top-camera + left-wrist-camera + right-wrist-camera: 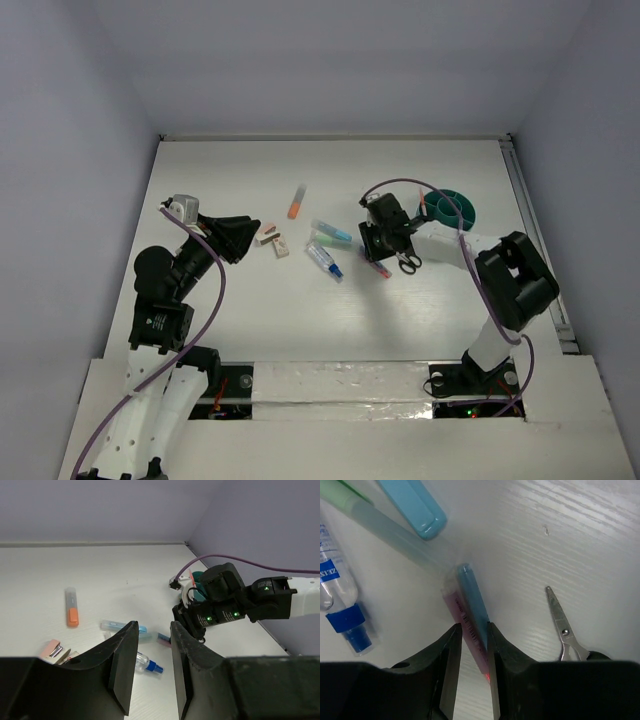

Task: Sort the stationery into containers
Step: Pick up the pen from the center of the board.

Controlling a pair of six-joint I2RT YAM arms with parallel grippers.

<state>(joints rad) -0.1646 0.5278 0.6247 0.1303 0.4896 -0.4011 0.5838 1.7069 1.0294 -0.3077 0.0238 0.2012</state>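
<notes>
My right gripper (384, 248) is low over the table, its jaws part open over a pink and blue pen (466, 614) that lies flat; the wrist view shows the gripper (474, 626) not yet pinching the pen at its tips. Black-handled scissors (408, 263) lie just to the right, with their blades in the right wrist view (564, 629). The teal cup (462, 212) stands behind the right gripper. My left gripper (256, 229) hovers near two small erasers (276, 241), its jaws a little apart and empty (154, 630). An orange marker (296, 203), a blue highlighter (333, 232), a green highlighter (324, 241) and a blue-capped clear bottle (325, 260) lie mid-table.
The table's raised right rail (535, 230) runs close past the cup. Grey walls close in the back and both sides. A purple cable (420, 186) loops over the right arm near the cup.
</notes>
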